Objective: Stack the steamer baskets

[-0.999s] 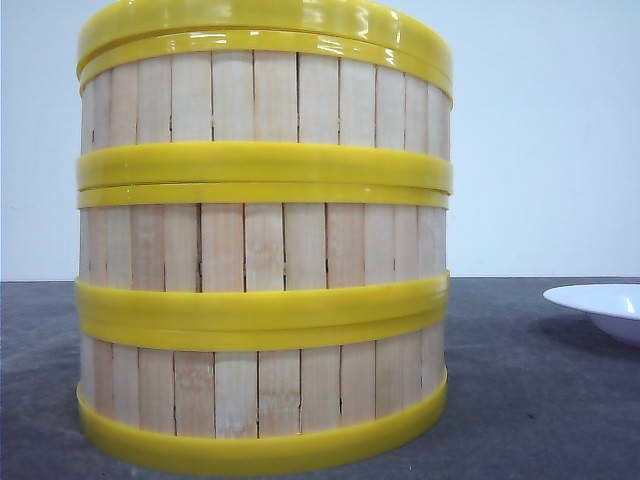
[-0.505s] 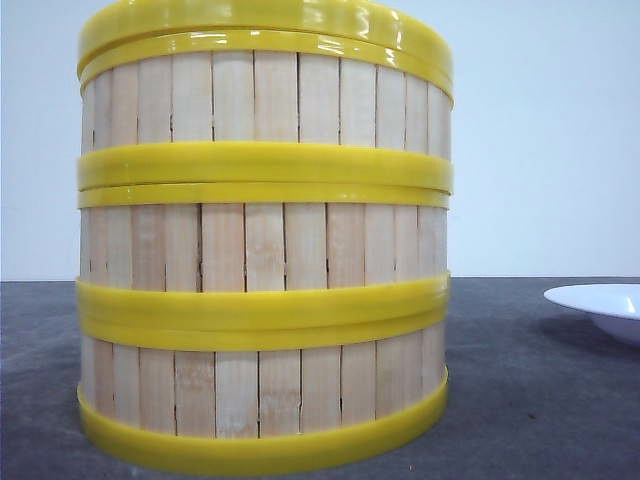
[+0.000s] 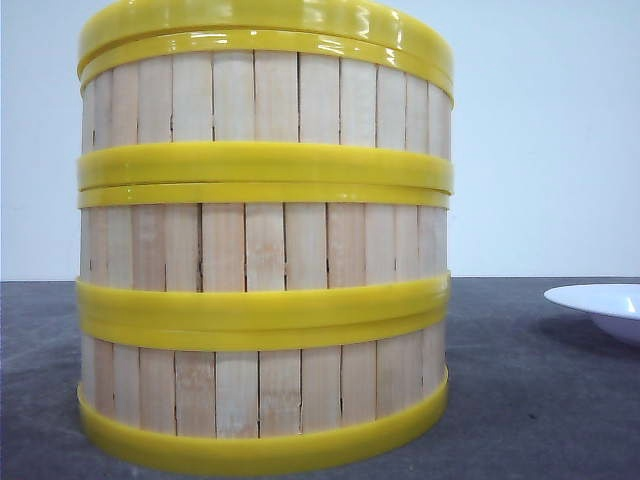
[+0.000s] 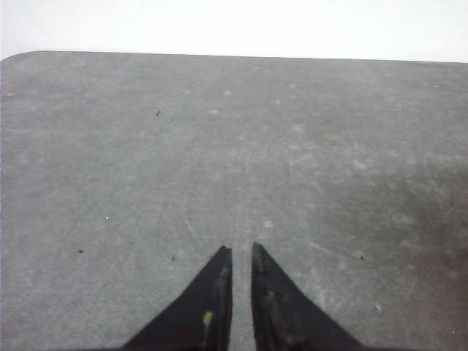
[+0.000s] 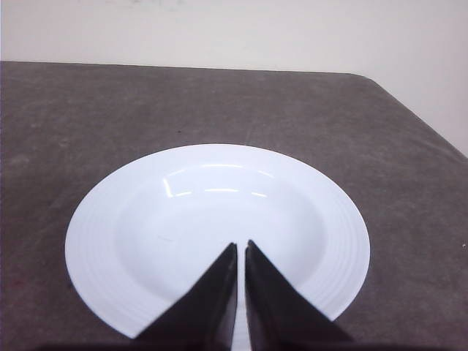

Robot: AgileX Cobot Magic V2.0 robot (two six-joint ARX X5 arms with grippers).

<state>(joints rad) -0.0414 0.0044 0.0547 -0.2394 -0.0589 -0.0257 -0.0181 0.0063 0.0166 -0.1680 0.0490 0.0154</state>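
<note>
Three steamer baskets stand stacked in one column close in the front view: the bottom one (image 3: 260, 385) on the grey table, the middle one (image 3: 260, 245) on it, the top one (image 3: 260, 95) above. Pale slats and yellow rims line up evenly. A further yellow rim (image 3: 260, 15) caps the column. No gripper shows in the front view. My left gripper (image 4: 241, 248) hangs shut and empty over bare table (image 4: 219, 131). My right gripper (image 5: 242, 243) is shut and empty above a white plate (image 5: 219, 212).
The white plate (image 3: 600, 300) lies on the table to the right of the stack, apart from it. The table's far edge (image 5: 219, 67) and rounded corners show in both wrist views, with a pale wall behind.
</note>
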